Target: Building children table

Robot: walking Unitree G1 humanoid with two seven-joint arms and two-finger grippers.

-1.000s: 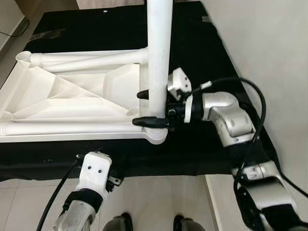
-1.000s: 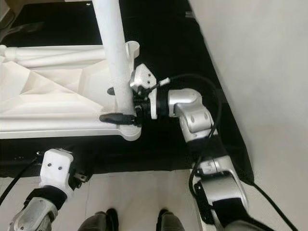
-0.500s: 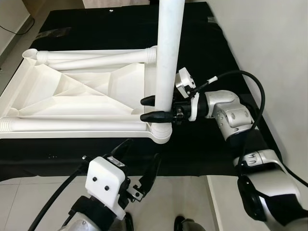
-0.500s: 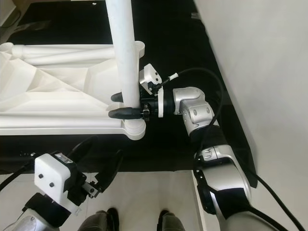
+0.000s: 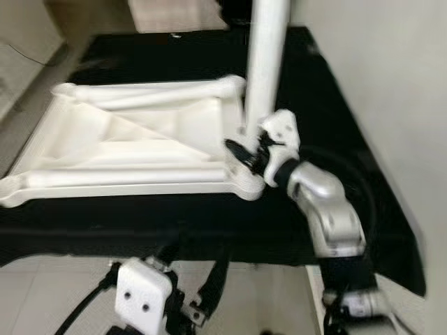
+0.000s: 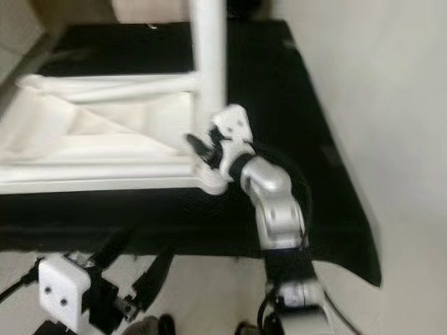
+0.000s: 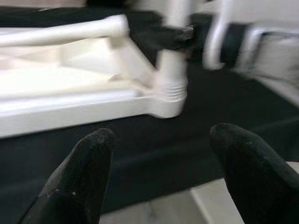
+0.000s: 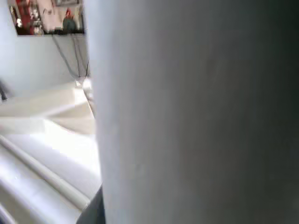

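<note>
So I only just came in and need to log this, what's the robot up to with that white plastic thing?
It is assembling a small white table. The tabletop lies upside down on a black cloth. The right hand is clamped around a white table leg that stands upright in the near right corner socket. The left hand is open, held low in front of the table's near edge and touching nothing. The pictures are blurred, so how firmly the leg is seated cannot be told.

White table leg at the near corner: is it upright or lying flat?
Upright. The white leg rises from the corner socket of the upturned tabletop, with the right gripper closed around its base.
</note>
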